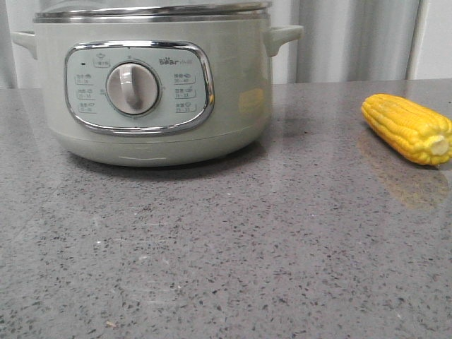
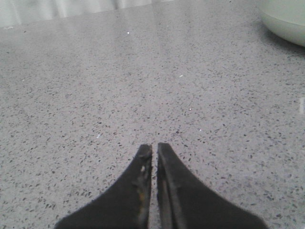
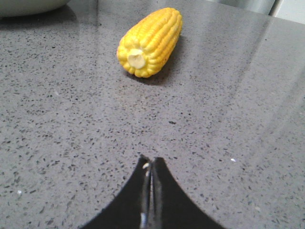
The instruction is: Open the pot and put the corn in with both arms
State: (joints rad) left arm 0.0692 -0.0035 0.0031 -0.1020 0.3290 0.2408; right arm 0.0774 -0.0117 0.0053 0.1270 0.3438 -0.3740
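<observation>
The pale sage-green pot (image 1: 152, 81) stands at the back left of the table, its lid on, its dial panel facing me. A part of its base shows in the left wrist view (image 2: 286, 19) and in the right wrist view (image 3: 28, 5). The yellow corn (image 1: 408, 128) lies on the table at the right, stub end toward me; it also shows in the right wrist view (image 3: 150, 42). My left gripper (image 2: 155, 147) is shut and empty over bare table, away from the pot. My right gripper (image 3: 150, 161) is shut and empty, short of the corn. Neither gripper shows in the front view.
The grey speckled table (image 1: 226, 247) runs across the whole front view. A pale curtain (image 1: 353, 39) hangs behind the table.
</observation>
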